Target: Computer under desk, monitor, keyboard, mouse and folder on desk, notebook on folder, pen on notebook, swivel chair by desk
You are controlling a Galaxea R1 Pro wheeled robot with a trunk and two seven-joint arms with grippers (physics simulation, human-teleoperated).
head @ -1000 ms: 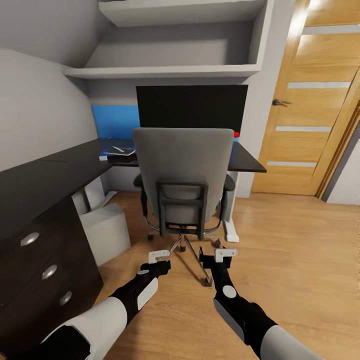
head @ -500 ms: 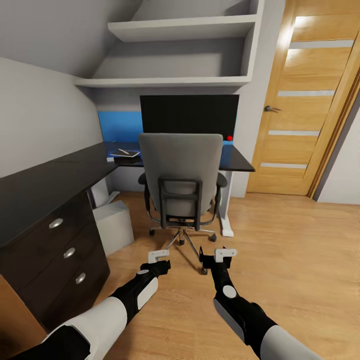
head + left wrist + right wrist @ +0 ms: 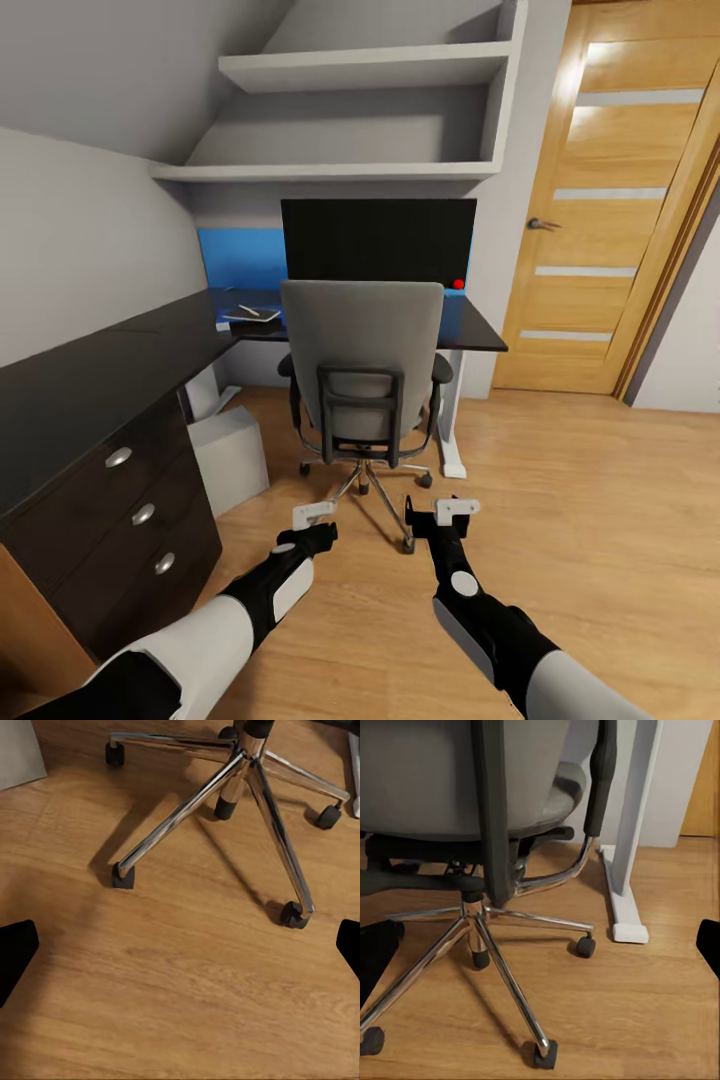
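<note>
One L-shaped black tabletop runs along the left wall and back corner. One monitor stands on it. One swivel chair sits in front, back toward the camera, on five chrome legs. One grey computer stands on the floor under the tabletop. One folder lies on the tabletop's far left corner, with one white pen on top. Two claws, left claw and right claw, hover low behind the chair; both spread wide, empty.

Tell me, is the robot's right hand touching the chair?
Apart. Head view shows bare floor between the right gripper and the swivel chair.
</note>
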